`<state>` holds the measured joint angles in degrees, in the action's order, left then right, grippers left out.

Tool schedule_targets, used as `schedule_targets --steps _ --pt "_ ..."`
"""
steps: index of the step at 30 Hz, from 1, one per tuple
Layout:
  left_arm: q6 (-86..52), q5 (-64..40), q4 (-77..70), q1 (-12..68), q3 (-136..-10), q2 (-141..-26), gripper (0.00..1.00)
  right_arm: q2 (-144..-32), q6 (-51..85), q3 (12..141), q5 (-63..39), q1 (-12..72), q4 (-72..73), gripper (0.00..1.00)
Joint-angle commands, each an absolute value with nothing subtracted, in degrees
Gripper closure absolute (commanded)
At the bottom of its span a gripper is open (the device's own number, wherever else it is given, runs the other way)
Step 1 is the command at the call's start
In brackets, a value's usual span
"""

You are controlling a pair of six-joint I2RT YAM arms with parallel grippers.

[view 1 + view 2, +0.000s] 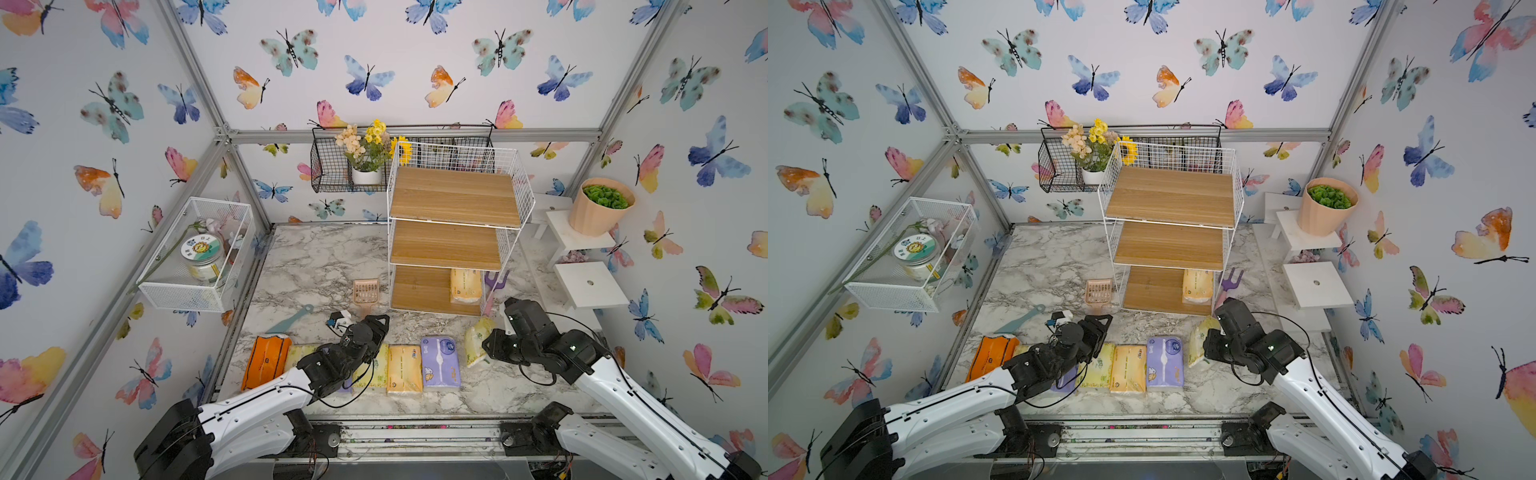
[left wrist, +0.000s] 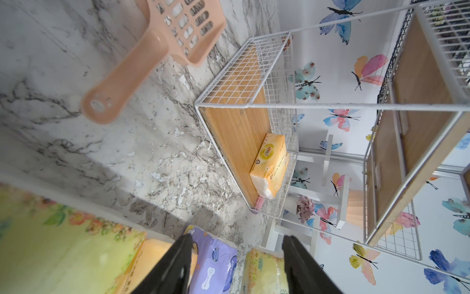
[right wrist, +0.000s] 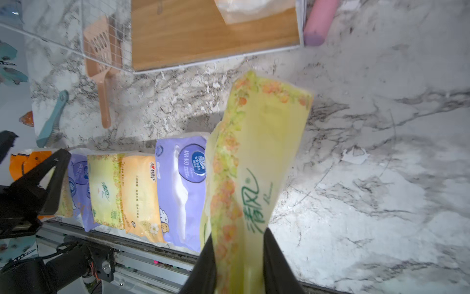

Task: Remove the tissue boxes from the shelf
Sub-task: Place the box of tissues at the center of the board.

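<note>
The marble tabletop (image 1: 316,257) carries the white wire shelf (image 1: 453,195) toward the back. One light orange tissue pack (image 1: 465,284) lies at the right end of its bottom board. Near the front edge, packs lie side by side: bright orange pack (image 1: 266,361), yellow-green pack (image 1: 381,368), second light orange pack (image 1: 404,369), purple pack (image 1: 440,361). A pink slotted scoop (image 1: 366,291) and a teal brush (image 1: 291,319) lie between.

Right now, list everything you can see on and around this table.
shelf: one, white wire, three wooden tiers, back of the table.
light orange pack: one, shelf's bottom tier.
row of packs: six, bright orange, yellow-green, purple, light orange, table's front.
yellow-green pack: one, in the right gripper.
scoop: one, peach, beside the shelf.
fork: one, purple, shelf's other side.
brush: one, teal, near the row.
black wire basket: one, back wall, holding flowers.
white mesh basket: one, side wall, holding a jar.
pot: one, peach, on a white stand.
left gripper: one, black, open, empty.
right gripper: one, black, shut on the yellow-green pack.
</note>
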<state>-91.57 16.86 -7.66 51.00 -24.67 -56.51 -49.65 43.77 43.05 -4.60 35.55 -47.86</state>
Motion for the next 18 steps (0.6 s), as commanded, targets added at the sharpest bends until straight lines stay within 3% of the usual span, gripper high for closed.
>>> schedule_targets --steps 1,6,14,16,18 --pt "-92.03 17.86 -10.16 50.8 -24.43 -55.89 0.38 -48.1 43.15 39.99 -8.88 35.33 -44.52 0.75" --pt "-92.02 16.98 -11.36 50.82 -24.02 -56.58 0.38 -46.48 43.41 38.73 -5.79 35.33 -48.24 0.75" --pt "-92.04 15.31 -12.03 50.81 -24.32 -58.26 0.38 -45.25 41.99 32.56 -15.92 35.33 -40.2 0.74" --pt "-91.77 14.59 -12.55 50.84 -24.39 -58.9 0.37 -44.37 42.59 30.88 -16.46 35.33 -38.38 0.69" --pt "-91.76 13.78 -13.18 50.82 -24.69 -59.7 0.37 -43.62 43.72 29.6 -15.5 35.33 -38.0 0.54"
